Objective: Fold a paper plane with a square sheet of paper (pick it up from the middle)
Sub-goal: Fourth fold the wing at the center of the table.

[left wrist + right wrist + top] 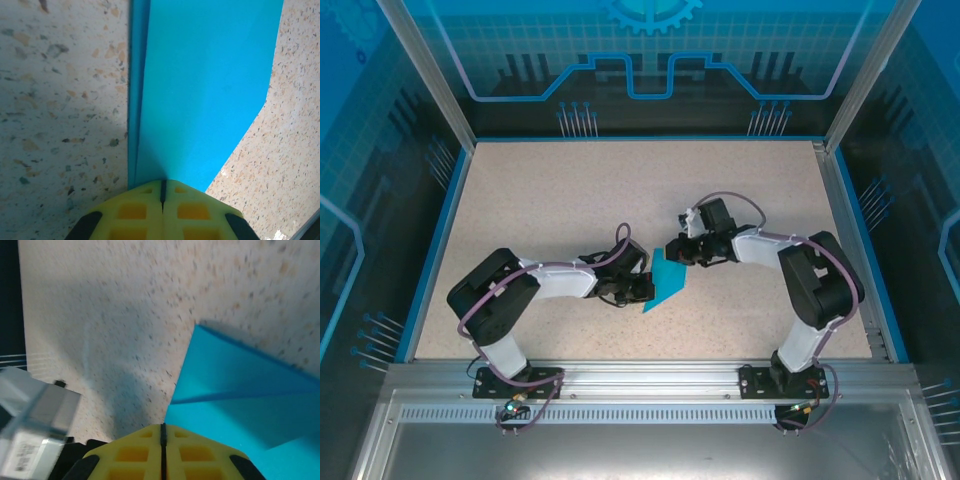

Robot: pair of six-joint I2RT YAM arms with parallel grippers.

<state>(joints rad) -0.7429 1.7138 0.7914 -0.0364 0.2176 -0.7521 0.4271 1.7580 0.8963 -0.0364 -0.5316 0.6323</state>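
The square sheet of paper (667,283) lies at the table's middle, bright cyan and folded into a narrower kite-like shape with a point toward the near left. My left gripper (647,290) is shut, its tips resting on the sheet's left edge. From the left wrist the sheet (200,90) spreads flat ahead of the closed yellow fingers (145,212), a folded layer along its left side. My right gripper (677,252) is shut at the sheet's far corner. In the right wrist view the sheet (240,400) runs under the right finger (200,457), with a flap crease across it.
The speckled tabletop (570,200) has blue rails on its left and right sides and clear panels beyond. An aluminium rail (640,375) holds both arm bases at the near edge. Both arms bend inward toward the middle.
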